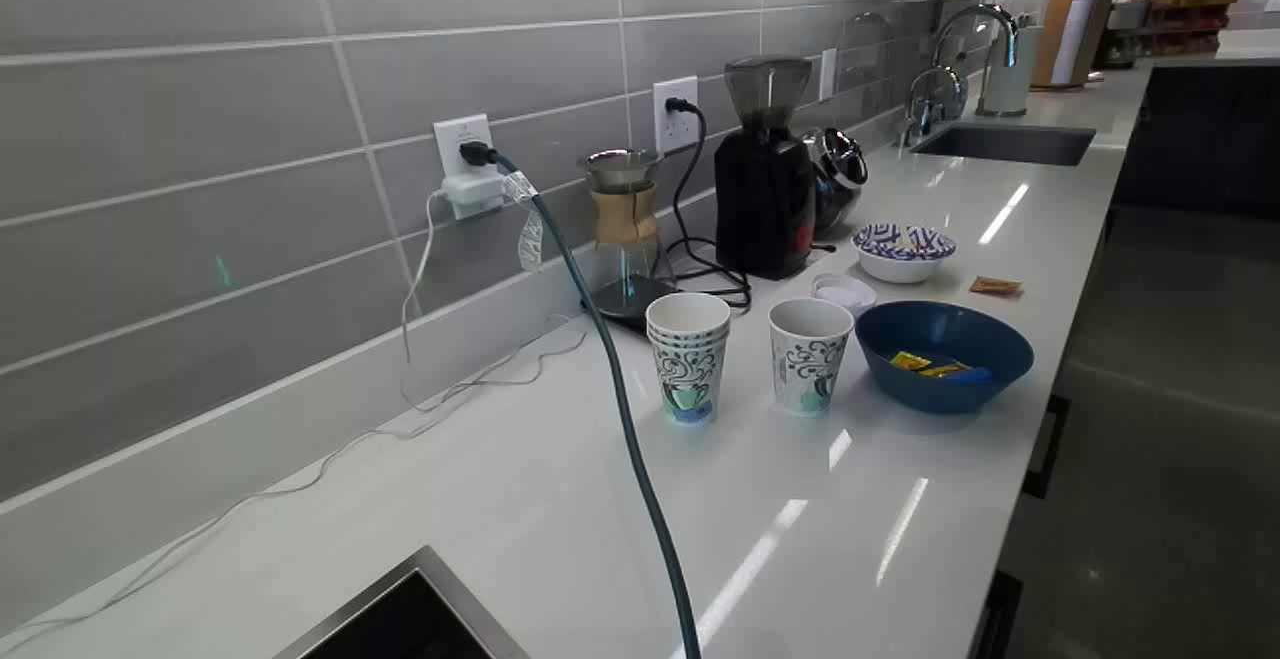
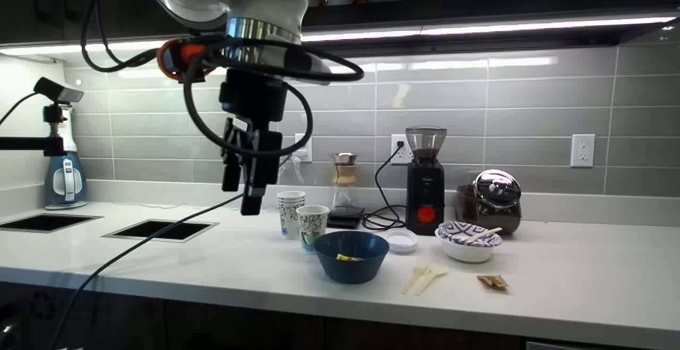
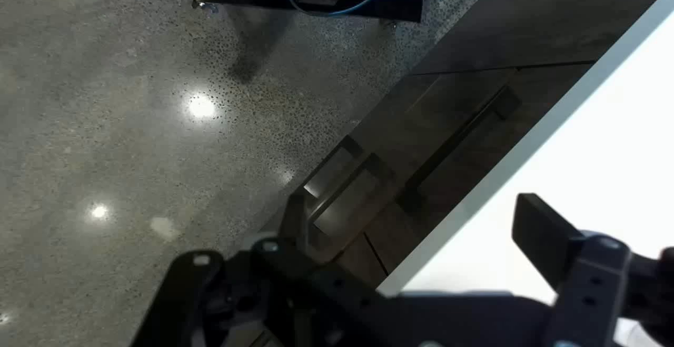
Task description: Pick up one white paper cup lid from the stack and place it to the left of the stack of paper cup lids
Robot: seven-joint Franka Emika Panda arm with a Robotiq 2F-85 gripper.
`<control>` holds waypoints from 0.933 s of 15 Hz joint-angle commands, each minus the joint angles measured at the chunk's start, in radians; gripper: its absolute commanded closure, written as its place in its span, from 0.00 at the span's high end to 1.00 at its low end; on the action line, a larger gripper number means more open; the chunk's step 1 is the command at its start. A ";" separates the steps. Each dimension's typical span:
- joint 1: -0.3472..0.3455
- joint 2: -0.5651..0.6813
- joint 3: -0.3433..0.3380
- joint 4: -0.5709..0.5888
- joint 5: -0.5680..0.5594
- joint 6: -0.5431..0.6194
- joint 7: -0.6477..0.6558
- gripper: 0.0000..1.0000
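Fingers [image 3: 542, 236] spread wide, the tool [image 2: 240, 196] hangs in the air at the near edge of a white worktop [image 2: 574, 265], clasping nothing, its tips clear of the surface. In the wrist view the worktop's edge runs through the gap between the fingers, with dark cabinet fronts [image 3: 553, 15] and the floor [image 3: 158, 152] on one side and the white surface on the other. The stack of white paper cup lids [image 2: 402, 241] lies flat on the worktop, well to the right of and beyond the tool in an exterior view; how many lids it holds cannot be told. It sits just beside a dark-blue bowl [image 2: 353, 269], on the bowl's right and far side, though whether the two touch is unclear. Yellow packets [image 1: 910, 361] lie inside the bowl. To the bowl's left, a paper cup [image 2: 312, 227] stands upright, with a nest of matching cups [image 2: 289, 214] farther back. Right of the lids is a blue-patterned bowl [image 2: 467, 253]; pale utensils [image 2: 427, 275] and a brown packet [image 2: 493, 282] lie toward the near edge. At the far side, a coffee grinder [image 2: 425, 196] and a glass carafe [image 2: 344, 175] stand before the tiled wall [image 2: 542, 127].
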 commanded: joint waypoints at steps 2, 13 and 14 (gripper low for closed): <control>-0.007 0.001 0.006 0.001 0.003 -0.002 -0.003 1.00; 0.038 0.202 0.047 0.093 0.080 0.169 0.038 1.00; 0.048 0.249 0.059 0.128 0.093 0.190 0.049 1.00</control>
